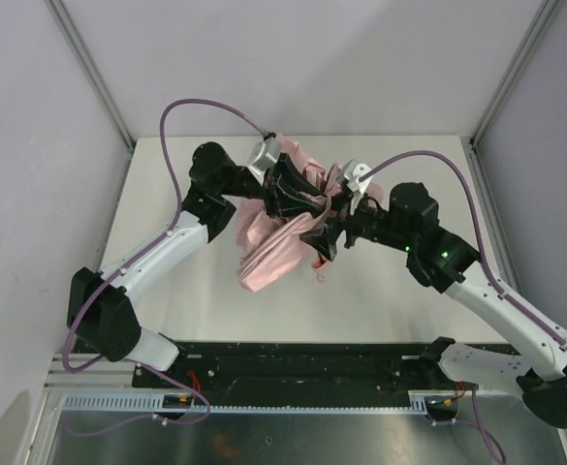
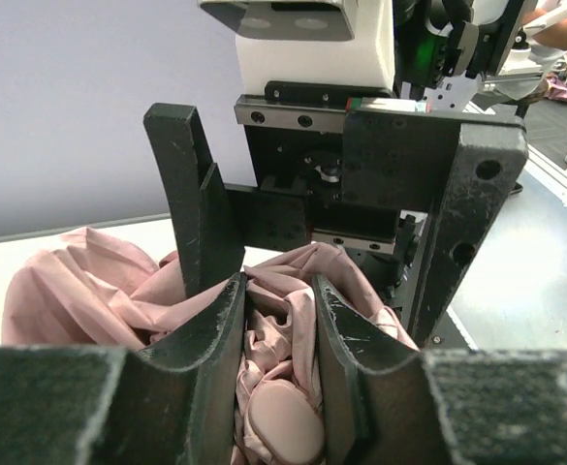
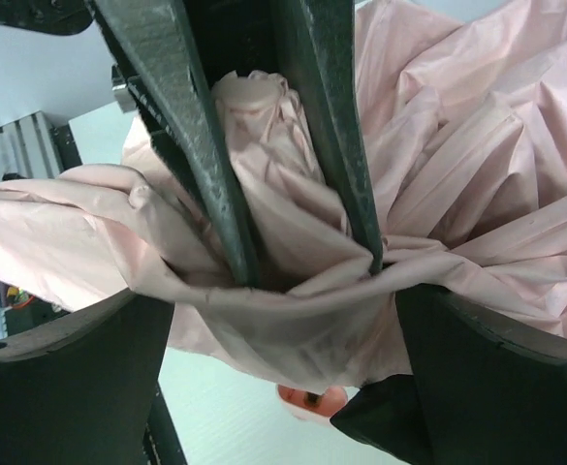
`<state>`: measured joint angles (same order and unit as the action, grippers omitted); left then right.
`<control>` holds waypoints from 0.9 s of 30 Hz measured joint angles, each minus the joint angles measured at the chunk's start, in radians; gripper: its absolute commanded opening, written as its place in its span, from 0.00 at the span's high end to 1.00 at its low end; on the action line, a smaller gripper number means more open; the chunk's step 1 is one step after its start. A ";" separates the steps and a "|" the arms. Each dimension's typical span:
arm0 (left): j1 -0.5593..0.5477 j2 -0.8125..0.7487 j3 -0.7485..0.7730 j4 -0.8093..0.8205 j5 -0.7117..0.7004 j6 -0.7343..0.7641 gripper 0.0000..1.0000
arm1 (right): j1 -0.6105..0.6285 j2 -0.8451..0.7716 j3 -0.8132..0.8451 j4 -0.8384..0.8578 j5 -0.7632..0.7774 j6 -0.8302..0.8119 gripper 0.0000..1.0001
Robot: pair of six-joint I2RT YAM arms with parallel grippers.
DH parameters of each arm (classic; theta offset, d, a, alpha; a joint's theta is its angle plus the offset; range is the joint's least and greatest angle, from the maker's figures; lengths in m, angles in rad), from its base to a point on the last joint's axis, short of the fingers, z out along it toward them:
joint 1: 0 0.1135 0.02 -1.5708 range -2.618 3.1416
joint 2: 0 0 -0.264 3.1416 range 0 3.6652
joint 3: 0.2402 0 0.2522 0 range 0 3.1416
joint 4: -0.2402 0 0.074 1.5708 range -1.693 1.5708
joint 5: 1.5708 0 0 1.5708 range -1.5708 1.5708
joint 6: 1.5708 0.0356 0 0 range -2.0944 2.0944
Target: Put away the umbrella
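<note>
The umbrella (image 1: pixel 268 247) is a crumpled pale pink bundle of fabric above the middle of the table, held up in the air between the two arms. My left gripper (image 1: pixel 312 201) is shut on it: in the left wrist view its jaws (image 2: pixel 278 310) pinch folds of fabric and a smooth pink oval part (image 2: pixel 285 421). My right gripper (image 1: pixel 330 223) stands open and wide, its fingers (image 2: pixel 181 194) straddling the same bunch from the opposite side. Seen from the right wrist, the fabric (image 3: pixel 477 165) drapes across the open right gripper (image 3: pixel 283 300). A small pink-orange piece (image 3: pixel 312 399) shows below it.
The white table (image 1: pixel 196 291) is bounded by pale walls with aluminium posts (image 1: pixel 89 68) at the back corners. Purple cables (image 1: pixel 172 145) loop over both arms. A black base plate and rail (image 1: pixel 302 363) run along the near edge.
</note>
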<state>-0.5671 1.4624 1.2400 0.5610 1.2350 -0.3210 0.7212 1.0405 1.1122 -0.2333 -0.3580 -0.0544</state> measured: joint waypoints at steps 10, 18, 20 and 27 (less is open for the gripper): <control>-0.011 0.000 0.000 0.002 -0.052 0.003 1.00 | 0.038 0.023 0.000 0.043 0.188 0.040 0.01; -0.010 0.006 0.034 0.012 -0.143 -0.078 1.00 | 0.005 -0.048 0.000 -0.013 0.265 0.159 0.01; -0.006 0.011 0.044 0.021 -0.150 -0.106 1.00 | -0.001 -0.074 -0.002 -0.036 0.265 0.184 0.01; 0.001 0.044 0.073 0.063 -0.142 -0.186 1.00 | -0.043 -0.151 -0.031 -0.074 0.236 0.225 0.01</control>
<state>-0.5663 1.5063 1.3132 0.6239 1.0927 -0.5072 0.6777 0.8894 1.0813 -0.3069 -0.1219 0.1703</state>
